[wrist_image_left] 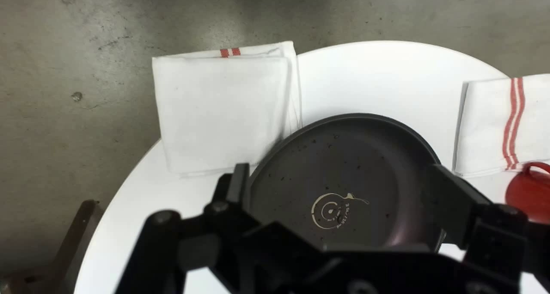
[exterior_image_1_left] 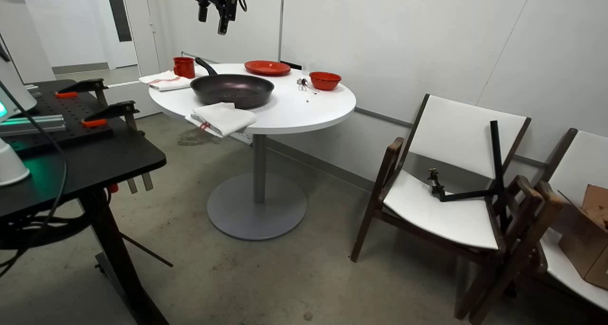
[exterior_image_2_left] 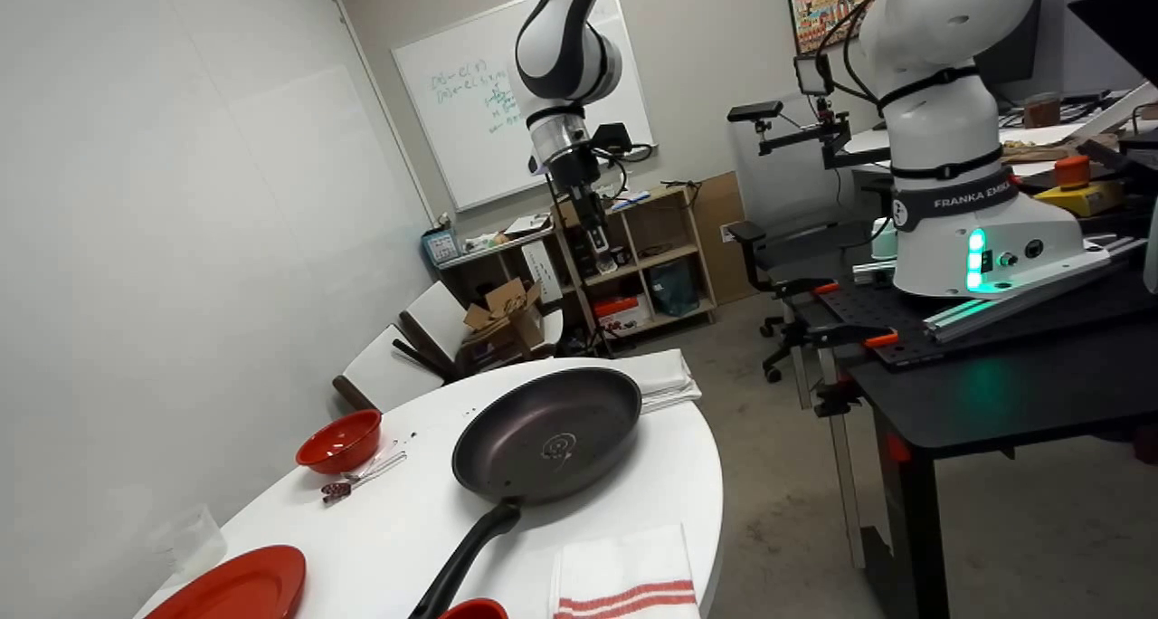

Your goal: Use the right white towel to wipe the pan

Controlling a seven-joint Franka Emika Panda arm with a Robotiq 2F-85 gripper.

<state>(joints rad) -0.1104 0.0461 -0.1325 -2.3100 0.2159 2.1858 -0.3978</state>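
- One gripper [exterior_image_1_left: 212, 22] hangs spread and released, high above the table [exterior_image_1_left: 304, 111].
- In an exterior view, the right towel [exterior_image_1_left: 223, 119] lies folded at the near edge, just beside the pan [exterior_image_1_left: 232, 89].

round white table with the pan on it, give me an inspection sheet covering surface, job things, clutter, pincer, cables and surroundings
Surface: white table, dark bits near the red bowl.
Pan: right way up, dark specks inside.
Right towel: folded beside the pan, overhanging the table edge.
Clutter: second towel, red mug, red plate, metal items too small to identify.
Pincer: open, raised above the table; held object: nothing seen.
Cables: dark cable bundle under the black desk.
Surroundings: chair bearing a black bracket; cardboard box on a second chair.
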